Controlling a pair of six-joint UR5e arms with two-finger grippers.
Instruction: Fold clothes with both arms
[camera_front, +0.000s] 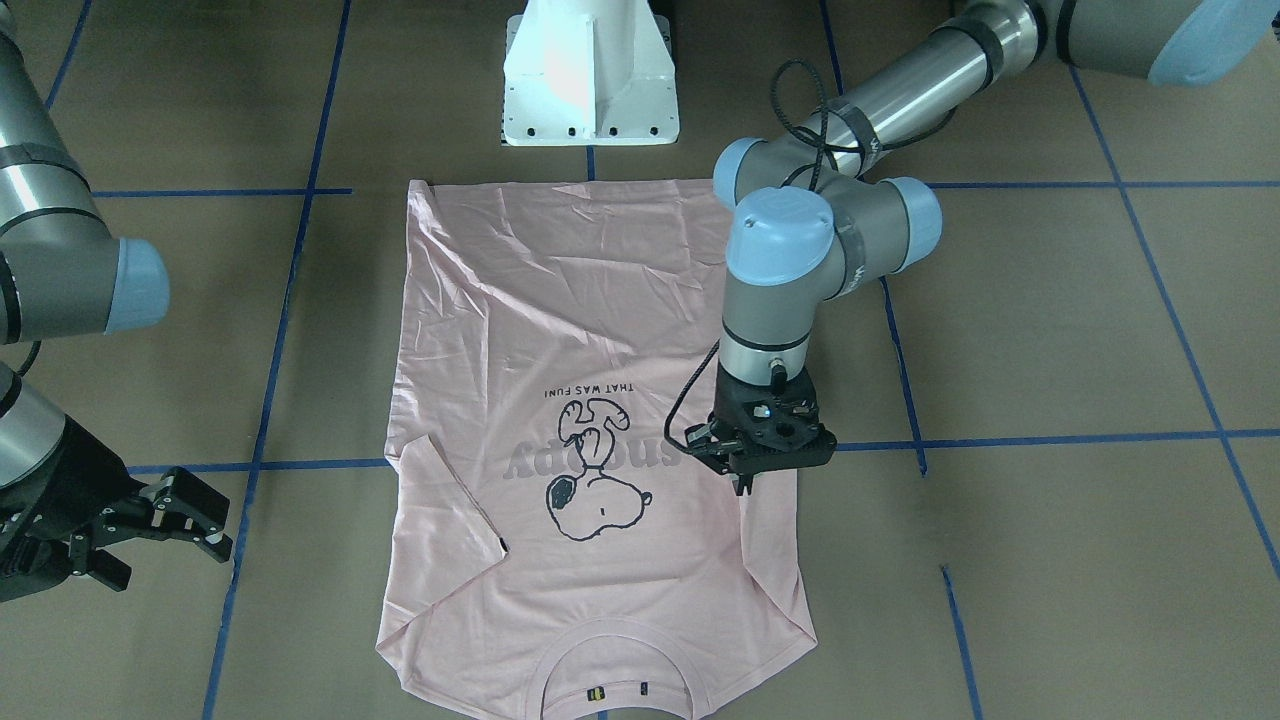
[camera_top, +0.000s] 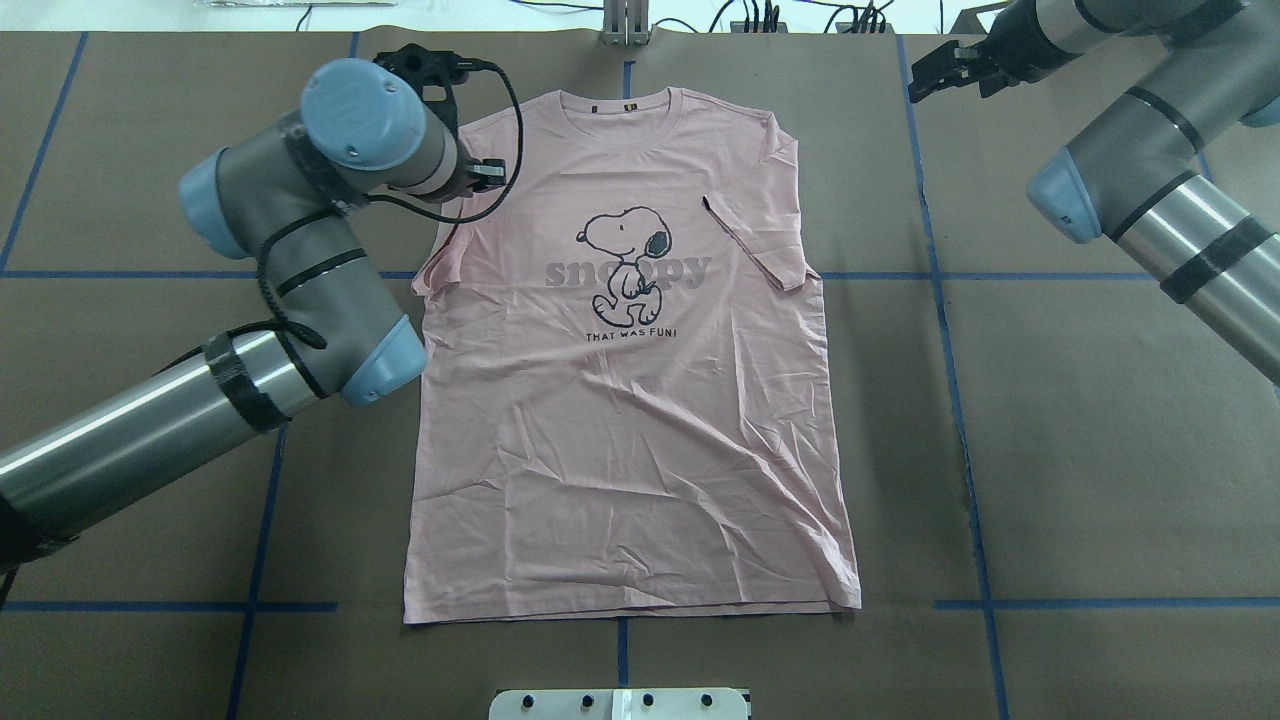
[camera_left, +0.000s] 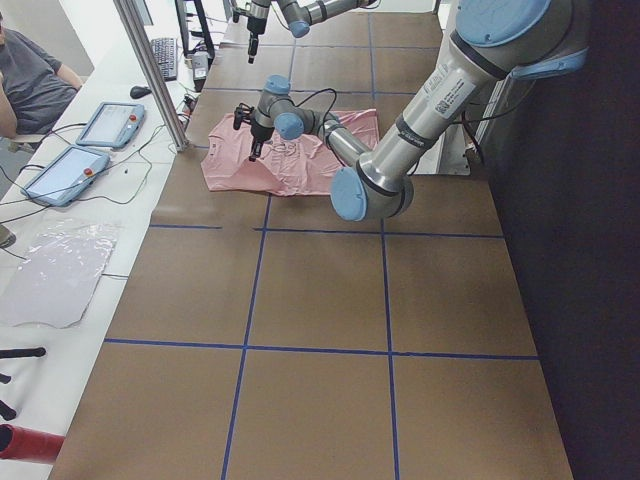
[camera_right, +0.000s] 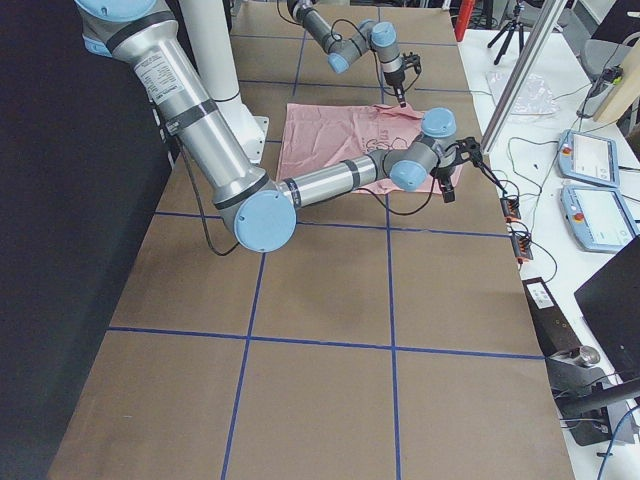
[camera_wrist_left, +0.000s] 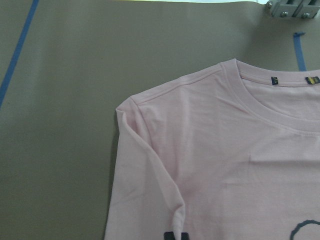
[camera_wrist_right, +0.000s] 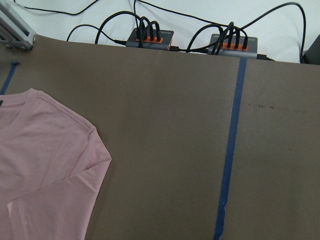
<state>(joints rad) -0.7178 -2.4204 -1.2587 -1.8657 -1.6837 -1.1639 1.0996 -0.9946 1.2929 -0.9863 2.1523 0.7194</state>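
Two arms (camera_top: 290, 290) (camera_top: 1190, 230), two grippers (camera_front: 745, 485) (camera_front: 205, 520), one pink T-shirt (camera_top: 620, 430) flat on table (camera_top: 1100, 450)

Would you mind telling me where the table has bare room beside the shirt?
The widest bare table lies between the shirt and the right arm. Crowded: the shirt's left sleeve, where the left gripper hangs.

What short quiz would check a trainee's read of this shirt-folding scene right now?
1. True or false: the pale pink cotton T-shirt lies print side up.
2. Which arm's black two-finger pincer is above the shirt? A. left B. right C. both
3. Fill in: the shirt's end nearest the white pedestal base is its ____.
Key: 1 true. 2 A: the left pincer is over a folded-in sleeve; the right pincer hangs open over the brown table. 3 hem.
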